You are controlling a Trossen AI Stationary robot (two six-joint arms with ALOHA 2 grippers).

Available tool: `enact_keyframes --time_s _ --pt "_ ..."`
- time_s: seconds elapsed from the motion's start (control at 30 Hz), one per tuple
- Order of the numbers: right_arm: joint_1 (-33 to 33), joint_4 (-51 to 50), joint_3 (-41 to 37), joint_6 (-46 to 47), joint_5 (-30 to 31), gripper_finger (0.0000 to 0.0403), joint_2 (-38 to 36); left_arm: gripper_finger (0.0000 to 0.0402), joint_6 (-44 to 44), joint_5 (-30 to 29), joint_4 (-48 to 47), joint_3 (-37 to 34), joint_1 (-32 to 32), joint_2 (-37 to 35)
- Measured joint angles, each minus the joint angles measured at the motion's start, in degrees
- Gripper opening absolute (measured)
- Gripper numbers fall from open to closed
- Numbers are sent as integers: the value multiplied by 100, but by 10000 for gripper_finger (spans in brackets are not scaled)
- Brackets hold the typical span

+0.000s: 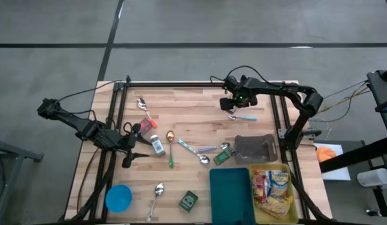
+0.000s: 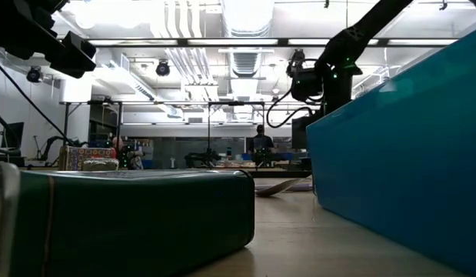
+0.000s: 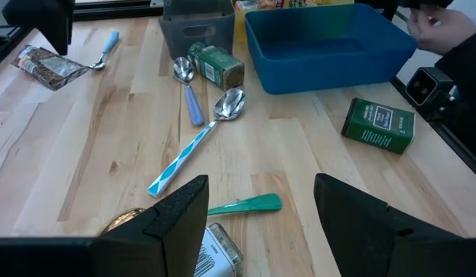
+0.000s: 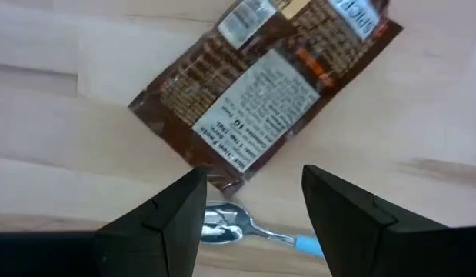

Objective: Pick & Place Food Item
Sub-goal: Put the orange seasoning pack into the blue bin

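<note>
A brown food packet (image 4: 261, 85) with a white label lies flat on the wood at the table's far right part; it also shows in the left wrist view (image 3: 49, 65). My right gripper (image 4: 253, 185) hangs open just above the packet's one end, pointing straight down, and touches nothing; in the high view the gripper (image 1: 232, 103) covers most of the packet. A spoon with a light blue handle (image 4: 222, 223) lies beside the packet. My left gripper (image 3: 261, 192) waits open above the table's left part (image 1: 135, 149), with nothing between its fingers.
A blue bin (image 1: 231, 194), a yellow bin holding food packets (image 1: 274, 190) and a grey bin (image 1: 256, 148) stand at the near right. Several spoons (image 1: 170, 150), a small white jar (image 1: 157, 147), a green tin (image 1: 188, 200) and a blue lid (image 1: 118, 198) lie scattered.
</note>
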Motion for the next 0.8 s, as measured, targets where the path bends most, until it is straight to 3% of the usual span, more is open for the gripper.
enact_keyframes --time_s 0.13,0.4,0.57,0.8 --pt "-44 -200 235 -547 -432 213 -61 241 0 0 -1 2 0 0" --pt "-167 -306 786 -1791 1267 213 -177 241 0 1 1 0 -1 0" --pt "-530 -248 819 -1843 485 213 -128 241 0 0 0 2 0 2" --pt "-599 -424 467 -1763 94 213 -120 241 0 0 -1 2 -2 0"
